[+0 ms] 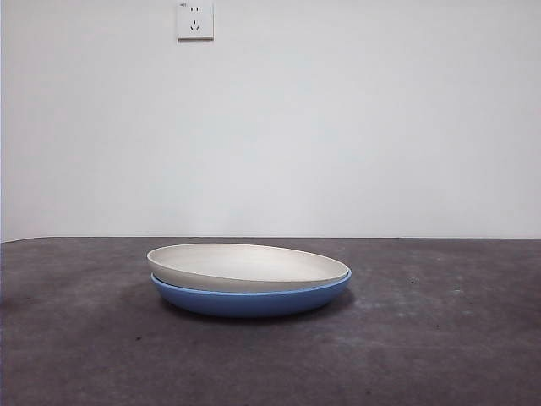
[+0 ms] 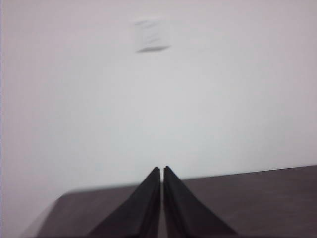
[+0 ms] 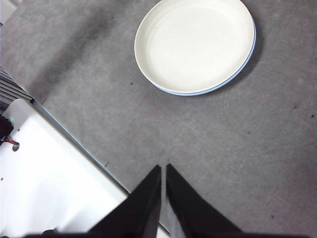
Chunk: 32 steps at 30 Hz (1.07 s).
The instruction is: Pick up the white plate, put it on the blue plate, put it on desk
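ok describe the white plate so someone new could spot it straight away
On the dark grey desk there is one stack of two plates. The white plate is the upper one, matte cream, resting slightly tilted in the glossy blue plate.

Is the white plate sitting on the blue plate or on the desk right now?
On the blue plate. The white plate rests nested in it, slightly tilted, with blue rim showing beneath. Neither tool touches it.
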Available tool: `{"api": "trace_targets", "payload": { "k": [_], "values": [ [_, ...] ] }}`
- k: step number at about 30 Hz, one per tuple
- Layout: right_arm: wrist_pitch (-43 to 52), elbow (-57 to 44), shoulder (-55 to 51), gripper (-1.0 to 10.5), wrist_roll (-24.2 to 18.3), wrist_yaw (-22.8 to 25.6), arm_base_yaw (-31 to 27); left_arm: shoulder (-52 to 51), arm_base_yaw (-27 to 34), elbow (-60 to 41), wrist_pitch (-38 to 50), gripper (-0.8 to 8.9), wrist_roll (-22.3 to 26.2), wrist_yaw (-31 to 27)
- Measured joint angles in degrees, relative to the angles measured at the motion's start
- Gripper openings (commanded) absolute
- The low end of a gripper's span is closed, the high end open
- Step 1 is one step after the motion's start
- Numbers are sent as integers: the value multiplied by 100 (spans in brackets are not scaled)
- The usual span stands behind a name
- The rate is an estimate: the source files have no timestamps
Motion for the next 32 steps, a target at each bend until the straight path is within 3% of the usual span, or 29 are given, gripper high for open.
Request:
{"api": "trace_targets", "payload": {
  "k": [3,15,32],
  "values": [
    [0,0,0,10,0,0,0,-361,142,-667,-24,10,-120,-337],
    [2,0,0,10,0,0,0,-1639,249,-2710,129,10,-612,-343],
    [2,0,0,10,0,0,0,-2225,249,-3414,-267,10,-774,-343]
  ]
}}
